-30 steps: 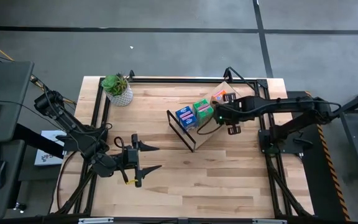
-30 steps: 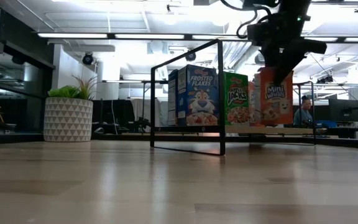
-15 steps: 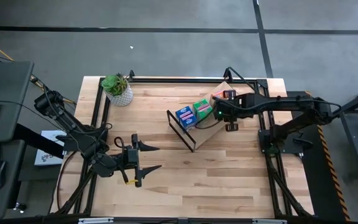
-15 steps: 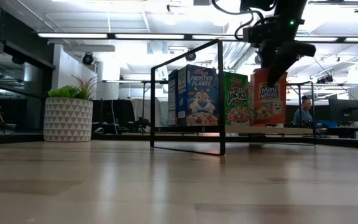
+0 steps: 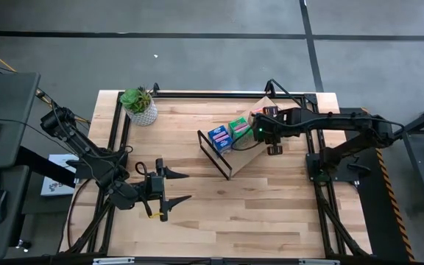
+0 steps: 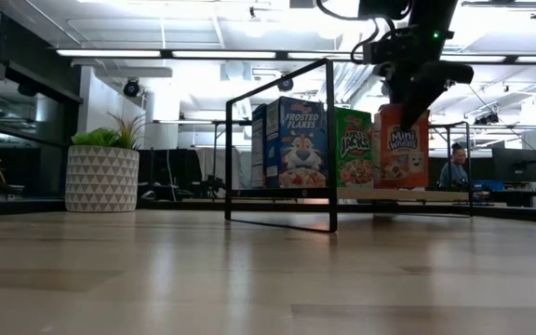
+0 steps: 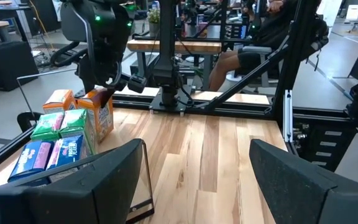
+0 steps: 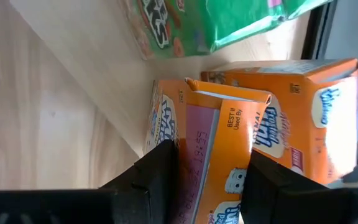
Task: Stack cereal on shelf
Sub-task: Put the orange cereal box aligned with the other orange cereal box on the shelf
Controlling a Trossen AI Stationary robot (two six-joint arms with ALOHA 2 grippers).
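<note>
The shelf [image 5: 246,157], light wood panels in a thin black frame [image 6: 331,140], stands at the table's middle right. On its panel stand two blue cereal boxes [image 6: 296,144] and two green ones [image 6: 354,147], each pair one behind the other. Right of the green boxes is an orange cereal box [image 6: 401,149], with my right gripper [image 6: 415,104] shut on it from above. A second orange box [image 8: 303,118] stands just behind it. My left gripper [image 5: 179,187] waits open at the near left, well clear of the shelf. My right gripper pinches the orange box's top end [image 8: 213,143] between its two fingers [image 8: 160,177], coming from above and slanting down. The box stands upright beside the green boxes. Its bottom [image 6: 400,184] is at the shelf's panel; whether it rests there I cannot tell.
A potted green plant [image 5: 140,105] in a white patterned pot stands at the far left corner. A black metal frame [image 5: 120,125] runs round the tabletop's edges. Bare wood lies between the shelf and my left gripper. A person [image 6: 454,167] sits in the room behind the table.
My right gripper has carried the orange box a little toward the table's left, up beside the green boxes. The box was tilted a second ago and now stands upright. The gripper has kept its hold.
</note>
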